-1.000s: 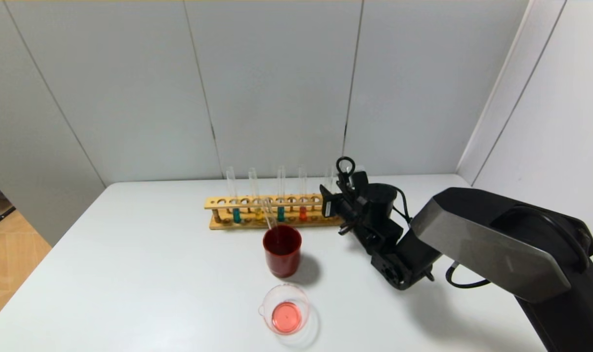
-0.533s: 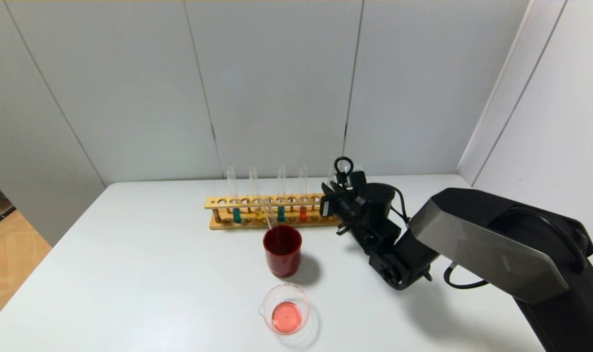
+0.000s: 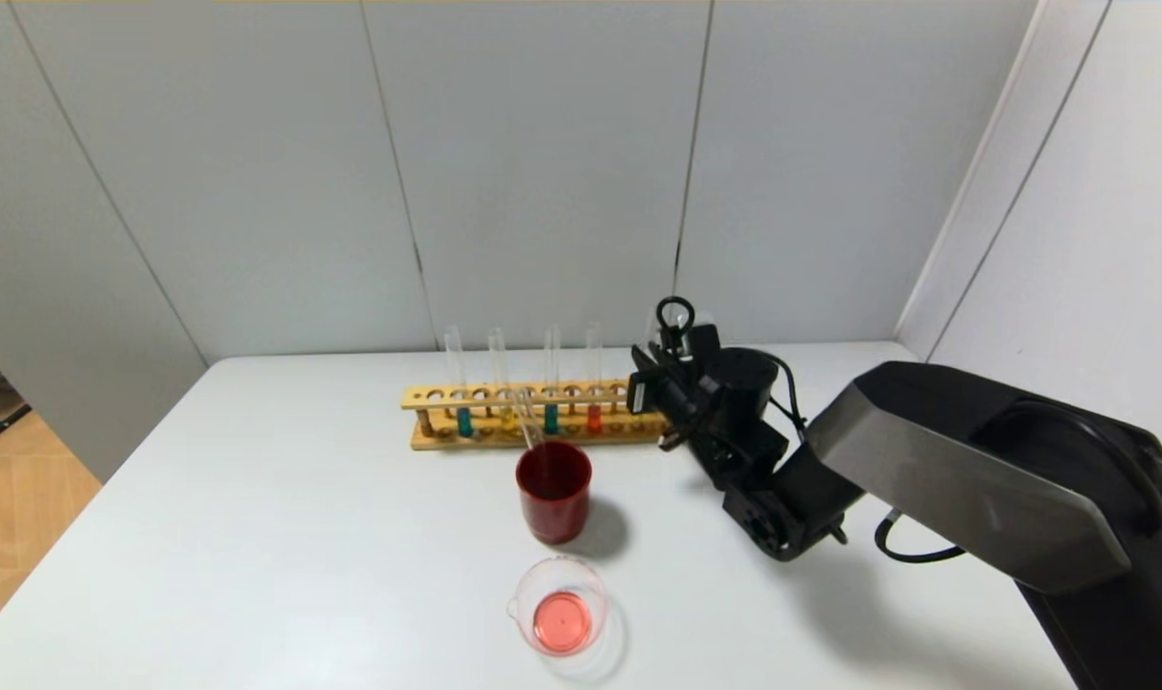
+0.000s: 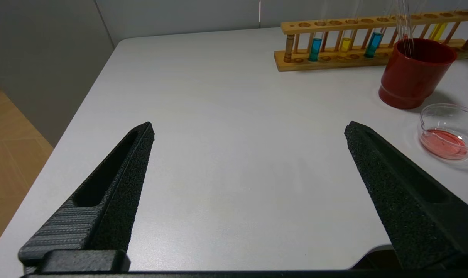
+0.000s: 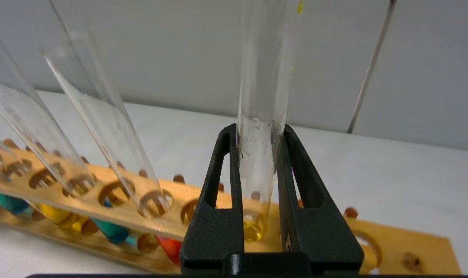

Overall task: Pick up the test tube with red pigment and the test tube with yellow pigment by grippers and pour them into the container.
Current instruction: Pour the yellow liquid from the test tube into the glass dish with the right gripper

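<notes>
Yellow tube (image 5: 262, 116) mouth off-frame

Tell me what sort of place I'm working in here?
Likely a small mock chemistry bench rather than a real lab: a wooden rack of tubes with coloured liquid, a glass beaker holding pink liquid and a red cup, all on a white table walled by plain grey panels.
</notes>
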Controlling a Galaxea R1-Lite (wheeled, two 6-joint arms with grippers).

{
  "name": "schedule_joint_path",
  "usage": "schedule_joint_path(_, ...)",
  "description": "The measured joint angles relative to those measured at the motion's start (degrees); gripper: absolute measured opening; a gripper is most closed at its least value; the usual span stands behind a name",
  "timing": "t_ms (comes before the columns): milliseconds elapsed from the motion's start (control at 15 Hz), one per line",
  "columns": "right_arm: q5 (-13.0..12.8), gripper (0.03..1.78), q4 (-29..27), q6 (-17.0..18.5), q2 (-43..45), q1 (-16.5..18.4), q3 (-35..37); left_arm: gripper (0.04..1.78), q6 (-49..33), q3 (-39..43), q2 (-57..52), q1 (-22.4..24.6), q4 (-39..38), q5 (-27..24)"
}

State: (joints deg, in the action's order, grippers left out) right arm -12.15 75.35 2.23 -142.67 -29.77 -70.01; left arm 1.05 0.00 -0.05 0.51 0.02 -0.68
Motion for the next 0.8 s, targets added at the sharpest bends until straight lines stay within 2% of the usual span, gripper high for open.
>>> schedule_joint_path(800,0.7,0.28,-0.8,-4.0,11.1,0.1,-2.2,1.75,0.0,0.0,0.0,0.0,0.0,0.0)
